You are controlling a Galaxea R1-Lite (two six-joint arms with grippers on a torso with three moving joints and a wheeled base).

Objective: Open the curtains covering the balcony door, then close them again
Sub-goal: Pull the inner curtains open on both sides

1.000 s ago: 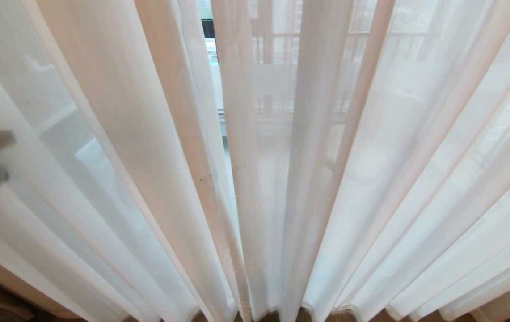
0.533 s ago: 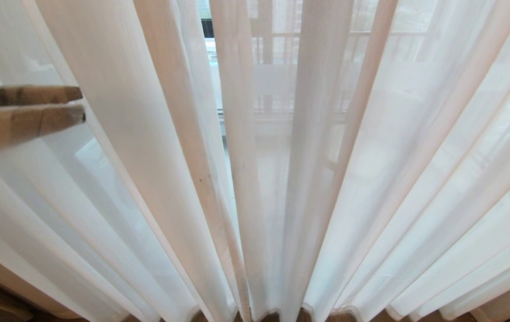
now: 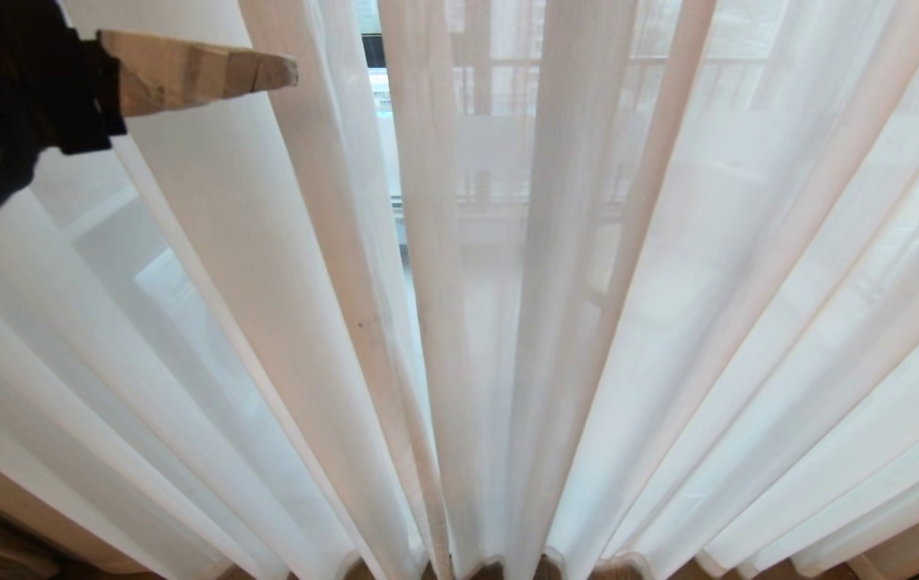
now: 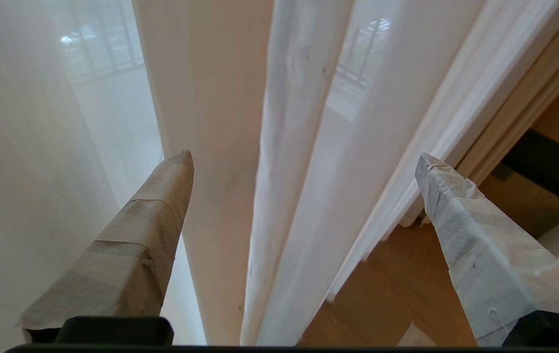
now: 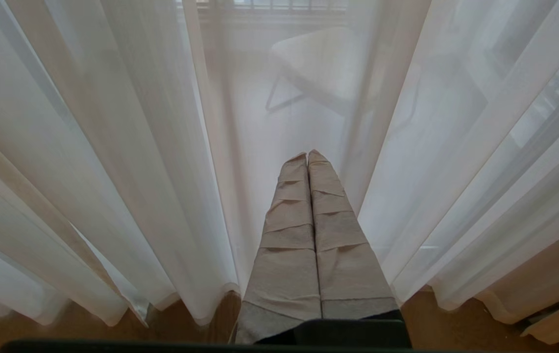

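While the sheers hang drawn across almost the whole head view, you have nothing opened yet: only a narrow slit shows at upper centre, where the balcony door peeks through as a dark strip of frame. Through the thin fabric you can make out pale railings and a white chair, so the opaque layer is not covering this stretch, and I cannot tell where it hangs.

Your left gripper sits at the upper left of the head view, reaching toward the pleats there. In the left wrist view its taped fingers stand spread wide with one pleat edge hanging between them, and they hold nothing. I cannot tell whether either finger touches the cloth.

Your right gripper is low at the centre of its own view, fingers pressed together, empty and pointed at the sheers.

By my reading, you are at the very start: the grab, the pull aside, and the whole closing pass are all left to do.
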